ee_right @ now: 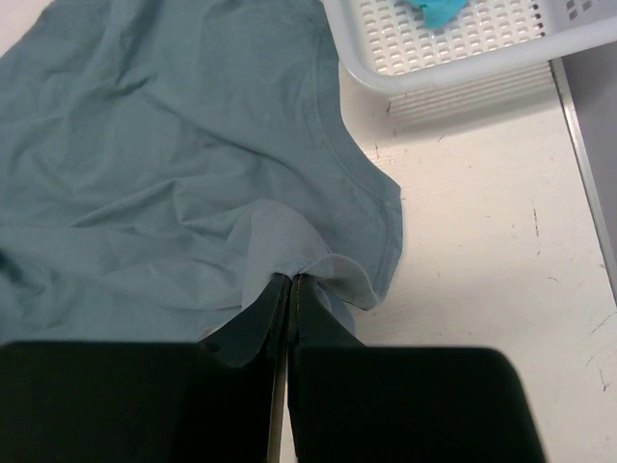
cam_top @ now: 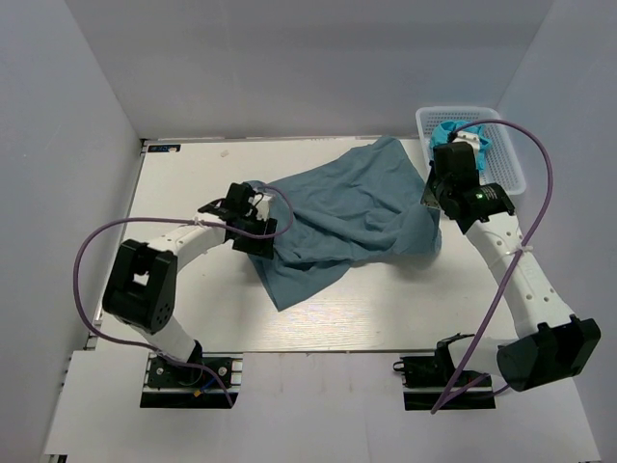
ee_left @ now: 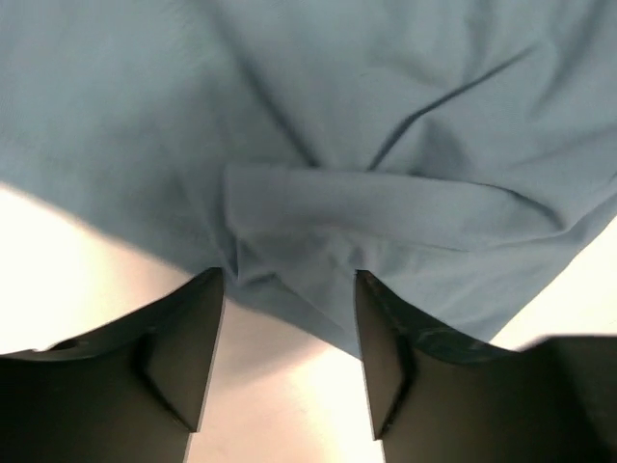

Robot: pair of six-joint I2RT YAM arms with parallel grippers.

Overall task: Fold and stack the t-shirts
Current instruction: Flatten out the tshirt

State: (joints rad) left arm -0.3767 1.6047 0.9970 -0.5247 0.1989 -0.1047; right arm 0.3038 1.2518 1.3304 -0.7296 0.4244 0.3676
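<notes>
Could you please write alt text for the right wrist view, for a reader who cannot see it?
The right gripper, shut, pinches a fold of a slate-blue t-shirt lying rumpled on a pale table. A white perforated basket holding a turquoise item sits at top right.

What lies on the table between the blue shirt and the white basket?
Nothing: the right wrist view shows bare table between shirt and basket.
</notes>
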